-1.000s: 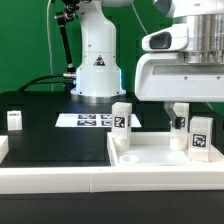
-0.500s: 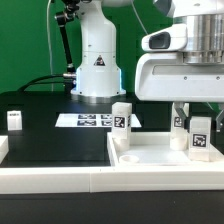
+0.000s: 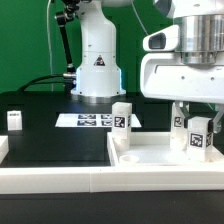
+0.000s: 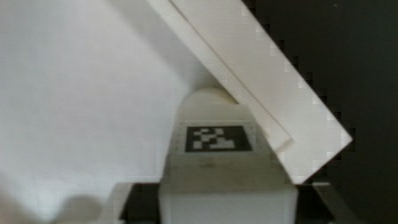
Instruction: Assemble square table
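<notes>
The white square table top (image 3: 150, 160) lies at the front on the exterior view's right, rim up. My gripper (image 3: 199, 125) is shut on a white tagged leg (image 3: 198, 138) and holds it upright, standing in the top's near right corner. In the wrist view the leg (image 4: 222, 140) sits between my dark fingers (image 4: 143, 200), on the top's inner face (image 4: 71, 100) and next to its raised rim (image 4: 249, 60). A second leg (image 3: 121, 118) stands at the top's far left corner. A third (image 3: 178, 122) stands behind my gripper. A fourth (image 3: 14, 120) lies far left.
The marker board (image 3: 88, 120) lies flat on the black surface in front of the robot base (image 3: 97, 70). A long white rail (image 3: 50, 175) borders the front edge of the black surface.
My gripper with the leg has turned slightly in place. The other parts have not moved.
</notes>
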